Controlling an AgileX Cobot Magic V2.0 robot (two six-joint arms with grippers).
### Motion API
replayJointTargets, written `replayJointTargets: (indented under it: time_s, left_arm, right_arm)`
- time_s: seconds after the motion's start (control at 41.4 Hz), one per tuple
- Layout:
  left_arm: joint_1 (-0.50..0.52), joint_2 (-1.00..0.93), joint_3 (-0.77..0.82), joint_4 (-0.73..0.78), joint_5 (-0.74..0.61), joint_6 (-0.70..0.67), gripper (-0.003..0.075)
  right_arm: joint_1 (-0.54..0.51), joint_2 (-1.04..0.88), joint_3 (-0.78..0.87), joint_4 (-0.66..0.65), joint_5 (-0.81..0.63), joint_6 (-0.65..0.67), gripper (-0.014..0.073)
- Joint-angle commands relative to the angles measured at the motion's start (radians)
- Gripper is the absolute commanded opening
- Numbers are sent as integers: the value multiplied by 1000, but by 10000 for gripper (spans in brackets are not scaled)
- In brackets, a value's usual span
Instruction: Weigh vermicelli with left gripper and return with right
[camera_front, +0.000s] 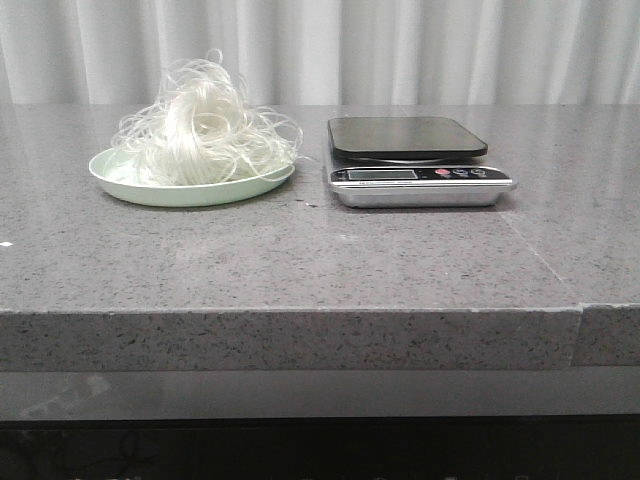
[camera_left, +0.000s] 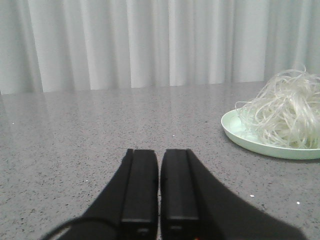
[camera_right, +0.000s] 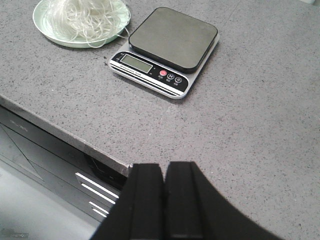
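The vermicelli (camera_front: 203, 125) is a fluffy white mound on a pale green plate (camera_front: 150, 188) at the table's left. Right of it stands a kitchen scale (camera_front: 415, 160) with a bare dark platform. In the left wrist view the vermicelli (camera_left: 287, 112) and the plate (camera_left: 235, 131) lie off to one side, well apart from my left gripper (camera_left: 160, 152), which is shut on nothing. In the right wrist view the scale (camera_right: 167, 47), vermicelli (camera_right: 82, 17) and plate (camera_right: 45, 26) lie far ahead of my right gripper (camera_right: 165, 166), shut and empty over the table's front edge. Neither gripper appears in the front view.
The grey speckled table (camera_front: 300, 260) ends in a front edge (camera_front: 300, 310) with dark cabinet drawers (camera_right: 60, 165) below. A white curtain (camera_front: 400, 50) hangs behind the table.
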Motion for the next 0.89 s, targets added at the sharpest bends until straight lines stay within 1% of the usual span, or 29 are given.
replayJointTargets:
  time_s: [0.0, 0.556, 0.628, 0.749, 0.87]
  left_arm:
    - [1, -20, 5, -11, -81, -5, 145]
    - [1, -20, 5, -11, -81, -5, 145]
    - [1, -20, 5, -11, -81, -5, 145]
    - [1, -20, 5, -11, -81, -5, 145]
    - [1, -20, 5, -11, -81, -5, 145]
  right_arm:
    - [-5, 7, -20, 0, -62, -5, 142]
    - [-5, 7, -20, 0, -64, -5, 142]
    - [-9, -7, 0, -1, -71, -5, 142]
    - [-85, -85, 88, -2, -126, -5, 142]
    - [-182, -197, 258, -2, -269, -5, 142]
